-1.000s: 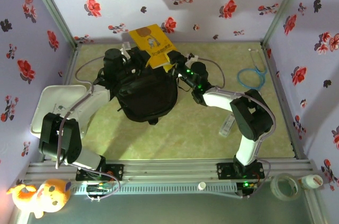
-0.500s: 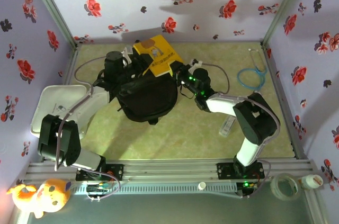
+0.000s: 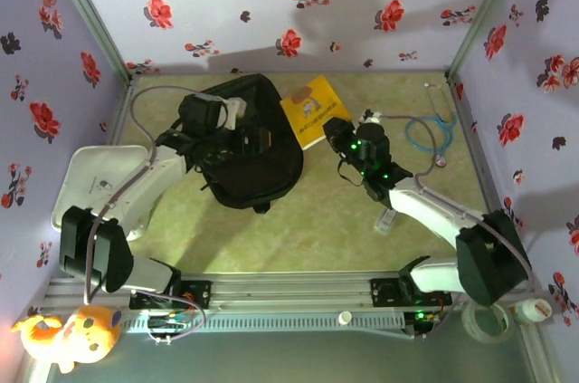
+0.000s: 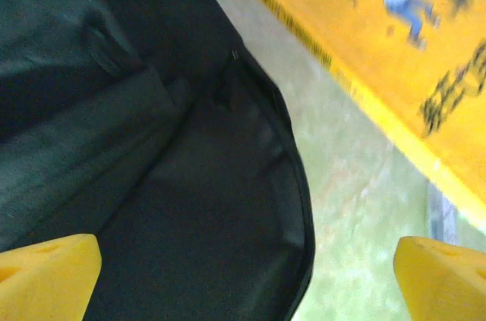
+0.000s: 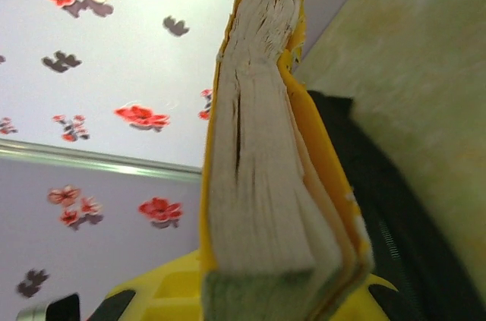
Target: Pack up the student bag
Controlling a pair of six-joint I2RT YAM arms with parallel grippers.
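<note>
On the table (image 3: 317,229) lie one student bag (image 3: 249,161), one blue stethoscope (image 3: 425,134) and one clear tube (image 3: 387,214); the right gripper holds one yellow book above the table. Around it sit one white tray (image 3: 90,179), one plush toy (image 3: 68,336), one tape roll (image 3: 488,318) and one small bottle (image 3: 534,311).

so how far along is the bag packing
Done: nothing visibly packed; the student bag lies on the table, its inside unseen. In hand: the right gripper clamps the yellow book beside the bag, while the left gripper hangs open over the bag's edge. Left: getting the book in, perhaps the stethoscope too.
</note>
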